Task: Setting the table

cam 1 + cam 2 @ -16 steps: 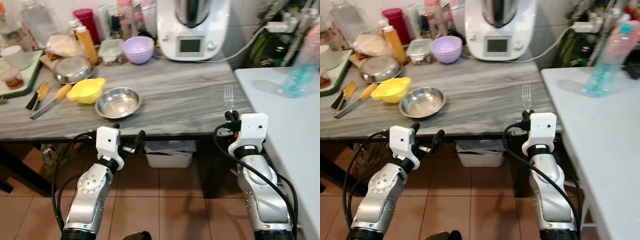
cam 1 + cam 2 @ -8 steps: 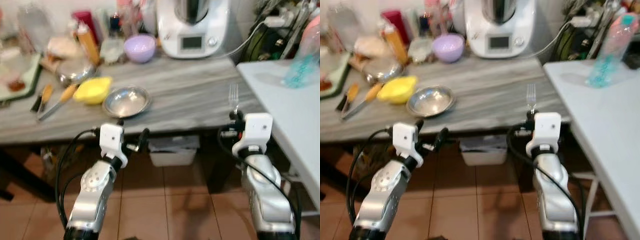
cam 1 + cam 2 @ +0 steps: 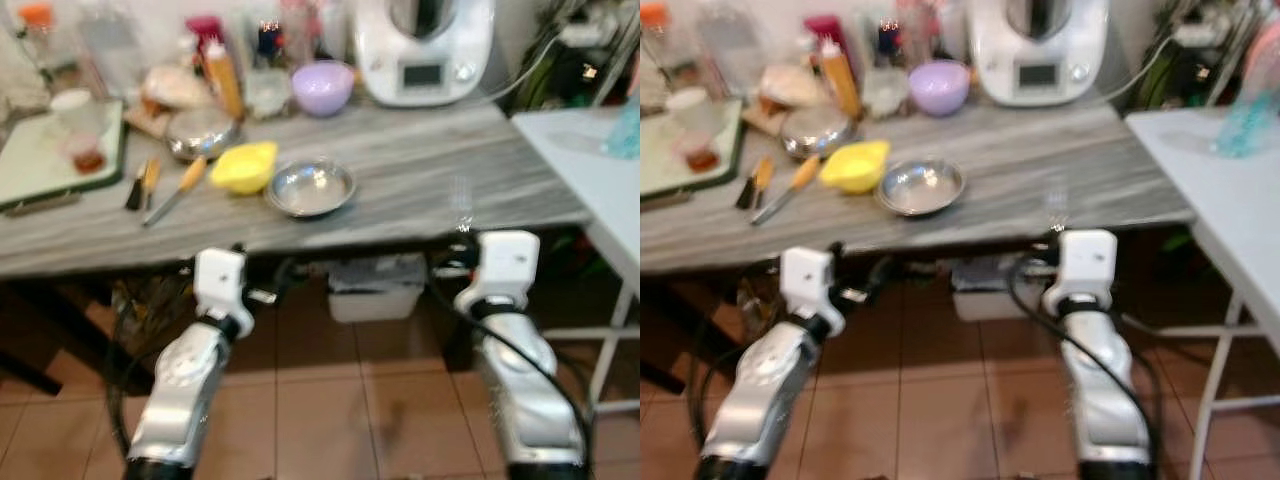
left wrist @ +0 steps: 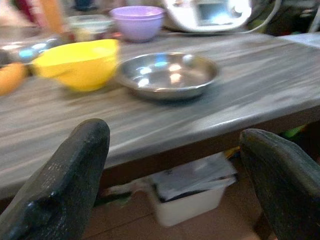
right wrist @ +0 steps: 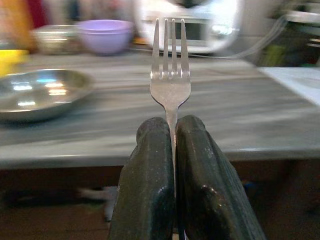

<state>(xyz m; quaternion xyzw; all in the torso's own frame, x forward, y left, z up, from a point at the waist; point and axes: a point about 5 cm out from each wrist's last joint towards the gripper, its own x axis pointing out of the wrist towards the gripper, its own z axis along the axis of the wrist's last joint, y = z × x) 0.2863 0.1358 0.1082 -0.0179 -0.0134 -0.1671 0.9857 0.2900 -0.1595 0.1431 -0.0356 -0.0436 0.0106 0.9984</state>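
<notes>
Silver metal fork [image 5: 170, 75] is held about level, tines forward, clamped between the closed fingers of the right gripper [image 5: 172, 131], just short of the near edge of the grey wood-grain table [image 3: 400, 170]. Left gripper [image 4: 170, 165] is in front of that edge, fingers spread wide, holding nothing. On the table: round steel dish [image 3: 310, 187], yellow plastic bowl [image 3: 243, 165] touching it, lilac bowl [image 3: 323, 86] and white kitchen appliance [image 3: 425, 50] at the far edge. A white side table [image 3: 590, 170] adjoins the grey table's right end.
</notes>
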